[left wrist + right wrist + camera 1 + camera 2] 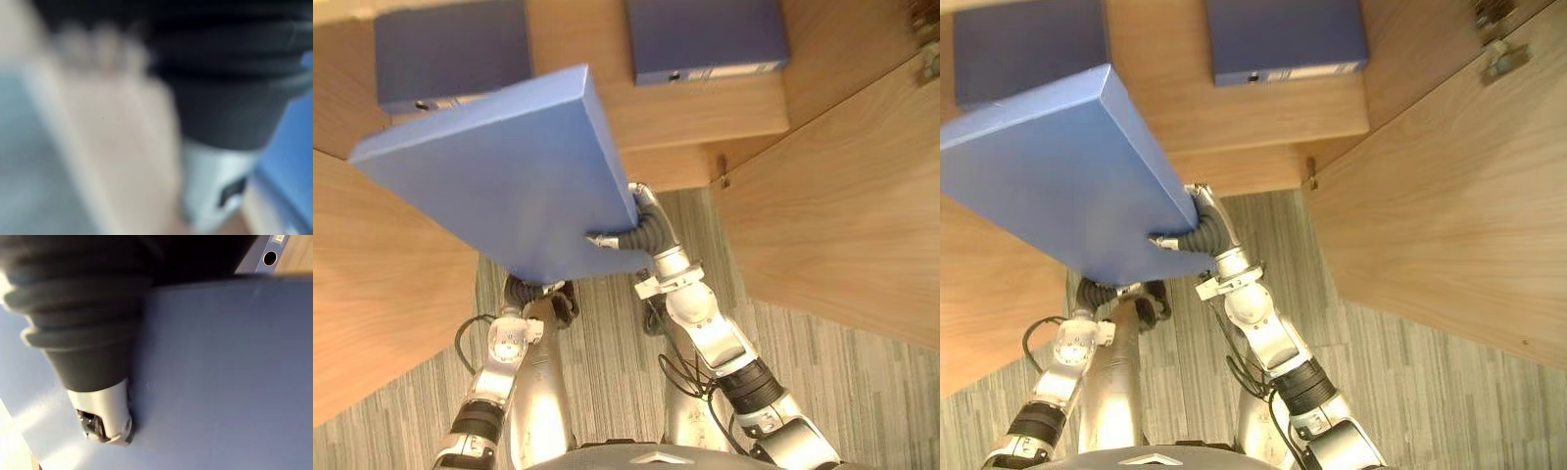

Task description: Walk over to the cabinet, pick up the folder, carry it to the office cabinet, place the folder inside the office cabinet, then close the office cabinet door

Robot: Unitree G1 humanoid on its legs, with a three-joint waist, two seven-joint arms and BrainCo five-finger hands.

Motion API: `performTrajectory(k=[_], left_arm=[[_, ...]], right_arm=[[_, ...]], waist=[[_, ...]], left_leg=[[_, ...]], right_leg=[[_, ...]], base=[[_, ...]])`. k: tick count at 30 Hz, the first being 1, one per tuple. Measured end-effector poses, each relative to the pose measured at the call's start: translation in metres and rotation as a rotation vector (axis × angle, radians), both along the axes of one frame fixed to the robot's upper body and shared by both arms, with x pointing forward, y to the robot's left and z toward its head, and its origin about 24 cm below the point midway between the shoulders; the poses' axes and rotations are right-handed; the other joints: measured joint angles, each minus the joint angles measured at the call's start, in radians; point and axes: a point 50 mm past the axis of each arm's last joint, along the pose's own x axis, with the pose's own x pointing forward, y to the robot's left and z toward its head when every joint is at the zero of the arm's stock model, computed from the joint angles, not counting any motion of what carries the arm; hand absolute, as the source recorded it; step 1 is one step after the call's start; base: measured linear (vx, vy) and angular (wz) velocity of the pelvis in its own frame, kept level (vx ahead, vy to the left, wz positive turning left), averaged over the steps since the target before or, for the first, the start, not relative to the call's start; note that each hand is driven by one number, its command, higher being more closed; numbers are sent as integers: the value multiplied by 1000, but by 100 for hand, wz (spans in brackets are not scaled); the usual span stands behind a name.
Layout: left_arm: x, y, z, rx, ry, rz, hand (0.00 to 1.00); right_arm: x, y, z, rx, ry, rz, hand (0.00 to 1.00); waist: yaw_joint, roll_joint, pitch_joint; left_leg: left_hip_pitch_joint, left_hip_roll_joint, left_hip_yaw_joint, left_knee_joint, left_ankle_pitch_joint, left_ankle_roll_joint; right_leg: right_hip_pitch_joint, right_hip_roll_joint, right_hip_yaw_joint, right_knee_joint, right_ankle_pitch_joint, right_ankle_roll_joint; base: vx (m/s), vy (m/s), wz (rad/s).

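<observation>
Between the left light-wood cabinet door point(382, 294) and the right door point(842, 225), both swung open over grey striped carpet point(607, 343): holding a thick light-blue rectangular folder point(499, 166) up in the air, just short of the pale wooden shelf point(705, 108) ahead. Clasping its near right corner with the right hand point(638, 235), thumb laid on the broad face and fingers point(643, 199) run up the side edge. Propping the near edge from below with the left hand point(530, 292); cannot tell whether clenched or released, tucked as it is under the blue board. Lies up and leftward from the right hand, long axis slanting from that corner toward the far left, tilted rather than level, far end covering part of a dark-blue flat folder point(450, 49) on the shelf, with a second dark-blue folder point(705, 34) apart to the right. Judged mid-placement, apparently not yet set down. Next probably calls for pushing forward and swinging rightward toward the bare strip between the two dark ones, with the right hand nearer that gap and better placed to steer.
</observation>
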Motion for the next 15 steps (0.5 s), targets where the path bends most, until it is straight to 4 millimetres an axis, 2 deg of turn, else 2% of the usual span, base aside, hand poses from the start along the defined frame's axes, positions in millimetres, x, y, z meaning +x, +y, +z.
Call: performTrajectory(k=[4,9,13,15], left_arm=[[11,-8,27,-17,-114,-25,0],[19,-17,51,-47,-214,-43,0],[21,-18,58,-52,-243,-46,0],[21,-16,61,-67,-258,-36,0]], right_arm=[[8,-20,9,156,19,-62,100],[16,-46,17,377,47,-116,100],[21,-63,27,503,42,-122,100],[24,-75,37,616,23,-106,100]], waist=[[10,2,20],[21,4,38],[26,6,41],[33,6,48]], left_leg=[[-114,7,-23,100,-26,-1],[-230,24,-40,195,-53,-3],[-276,29,-50,228,-60,-5],[-297,31,-50,231,-61,-7]], right_leg=[[-110,-18,2,122,-49,-8],[-220,-26,6,232,-91,-12],[-267,-29,5,276,-115,-16],[-293,-30,6,290,-122,-18]], base=[[-41,-70,11],[-5,-90,4],[24,-91,4],[-2,-85,2]])
